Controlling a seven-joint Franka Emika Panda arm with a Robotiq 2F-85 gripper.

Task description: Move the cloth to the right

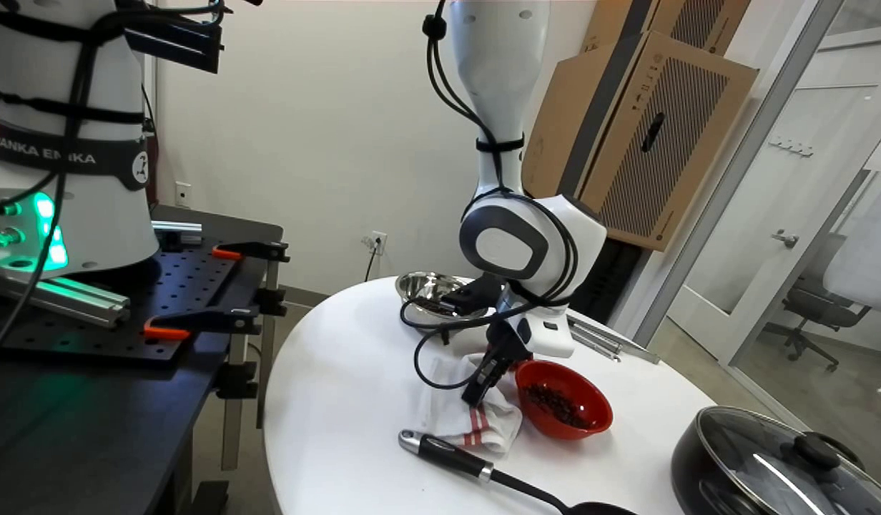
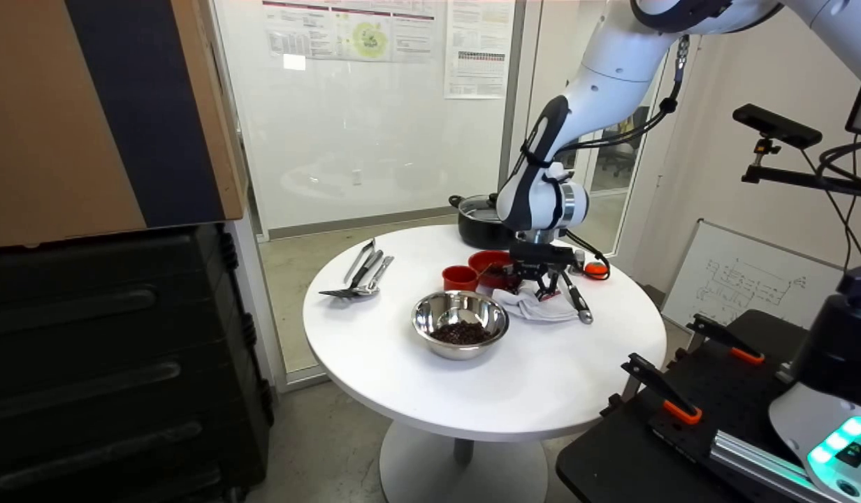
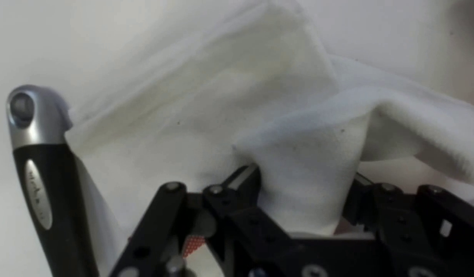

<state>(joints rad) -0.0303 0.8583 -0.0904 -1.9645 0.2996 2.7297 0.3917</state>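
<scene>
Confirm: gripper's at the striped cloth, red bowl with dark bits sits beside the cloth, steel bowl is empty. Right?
One slip: the steel bowl isn't empty. An exterior view shows dark bits in the bottom of it. The rest is right: gripper at the striped cloth, red bowl with dark bits beside the cloth.

Arm (image 2: pixel 598 105) extended from the upper right in an exterior view, slanting down and leftward. Forearm (image 1: pixel 503 68) hangs near vertical in an exterior view, tapering toward the wrist (image 1: pixel 508 243), which bends beneath it. Gripper (image 3: pixel 303 184) below the wrist, aimed down, tilted to lower left in an exterior view. At the bottom of the wrist view: black fingers (image 3: pixel 242 186) parted, one to each side, tips well apart. Base (image 1: pixel 101 229) upright in an exterior view, lights (image 1: pixel 48 230) glowing green.
</scene>
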